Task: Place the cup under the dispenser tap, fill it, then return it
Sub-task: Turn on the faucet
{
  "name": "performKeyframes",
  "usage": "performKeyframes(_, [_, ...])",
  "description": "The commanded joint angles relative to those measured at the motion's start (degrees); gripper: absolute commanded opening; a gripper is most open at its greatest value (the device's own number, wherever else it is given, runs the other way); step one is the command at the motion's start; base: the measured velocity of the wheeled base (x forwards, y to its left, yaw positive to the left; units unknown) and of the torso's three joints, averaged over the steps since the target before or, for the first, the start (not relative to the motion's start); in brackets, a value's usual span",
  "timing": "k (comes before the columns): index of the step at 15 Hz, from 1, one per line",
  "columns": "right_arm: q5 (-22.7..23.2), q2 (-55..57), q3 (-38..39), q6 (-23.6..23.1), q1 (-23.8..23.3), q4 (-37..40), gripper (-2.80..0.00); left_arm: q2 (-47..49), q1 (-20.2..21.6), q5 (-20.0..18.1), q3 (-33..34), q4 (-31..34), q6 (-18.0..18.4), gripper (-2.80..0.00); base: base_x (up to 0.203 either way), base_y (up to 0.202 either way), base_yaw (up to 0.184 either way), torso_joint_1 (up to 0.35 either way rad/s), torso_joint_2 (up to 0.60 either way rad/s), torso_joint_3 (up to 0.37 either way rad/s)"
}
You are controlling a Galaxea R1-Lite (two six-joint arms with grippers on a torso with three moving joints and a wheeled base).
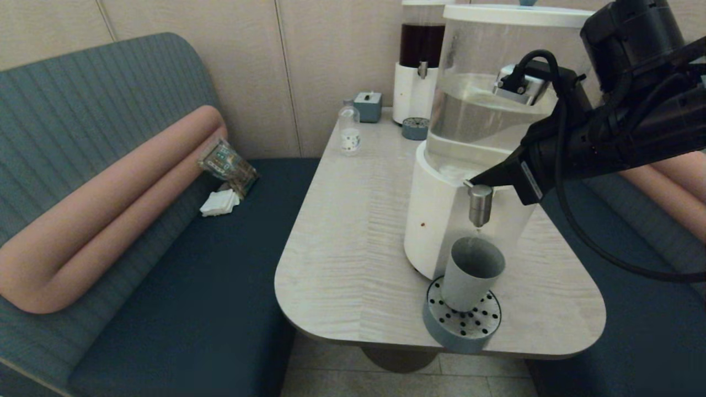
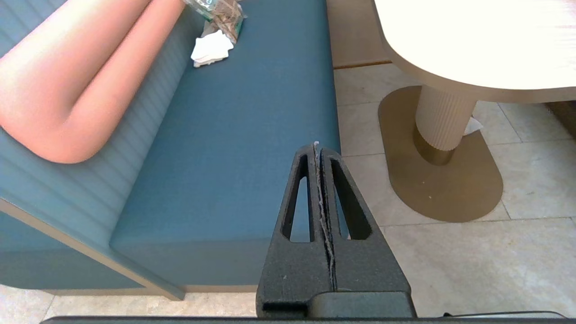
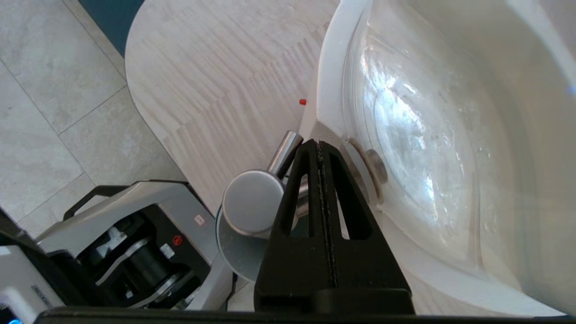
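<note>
So the cup (image 1: 473, 273) is sitting upright on the round perforated drip tray (image 1: 462, 325) at the near edge of the table (image 1: 353, 231), right below the dispenser tap (image 1: 480, 205), mouth open to the spout with a small gap between them. The right gripper (image 1: 479, 179) is reaching in from the robot's right, its fingers pinched together on nothing and its tip resting at the top of the tap, just behind the steel cap; in the right wrist view the tip (image 3: 315, 148) is lying against the tap's stem (image 3: 284, 153) where it meets the white base (image 3: 324, 103). Looks to me like it's working the tap to start the fill, though I'm not seeing an obvious stream in the head view, so can't say how full the cup is getting. The thing that matters next: the cup is straight below the right gripper, standing vertical, so that arm would have to open up and drop down to grab it side-on. The left gripper (image 2: 320, 155) is parked off the table over the blue bench seat (image 2: 234, 135), clenched empty, and way farther off.
</note>
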Motion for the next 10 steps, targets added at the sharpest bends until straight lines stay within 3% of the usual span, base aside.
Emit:
performKeyframes(1, [0.02,0.67,0.53,-0.27,-0.05,-1.67,-2.80,0.08,0.03,-0.02,0.01,0.03,0.04,-2.80,0.000,0.000,0.000,0.000,0.00,0.000])
performKeyframes(10, [-0.16,0.97,0.66,-1.95,-0.11,-3.15,-2.80,0.08,0.03,-0.02,0.01,0.03,0.04,-2.80,0.000,0.000,0.000,0.000,0.00,0.000])
